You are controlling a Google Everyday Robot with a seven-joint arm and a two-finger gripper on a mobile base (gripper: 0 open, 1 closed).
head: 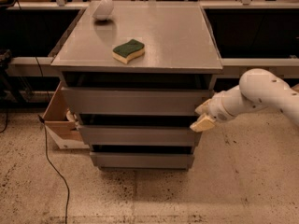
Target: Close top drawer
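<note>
Landmark: top drawer, the widest grey front, directly under the bench slab.

- Far left of the drawer and lower: a black cable trails over the speckled floor.
- Left of the drawer, tucked against the bench side: an open cardboard box.
- Above the drawer, back-left on the bench: a white rounded object. Can't tell what it is.
- Above the drawer, near the front edge, left of centre: a green-topped sponge.
- The drawer front sits just below the slab lip with a dark gap over it. Can't tell whether it is fully home.
- Below it: two narrower grey fronts.
- At the drawer's lower right corner: the end effector, its cream fingers parted with nothing between them. Contact with the panel is unclear.
- Right of the drawer: the white arm runs off frame.
</note>
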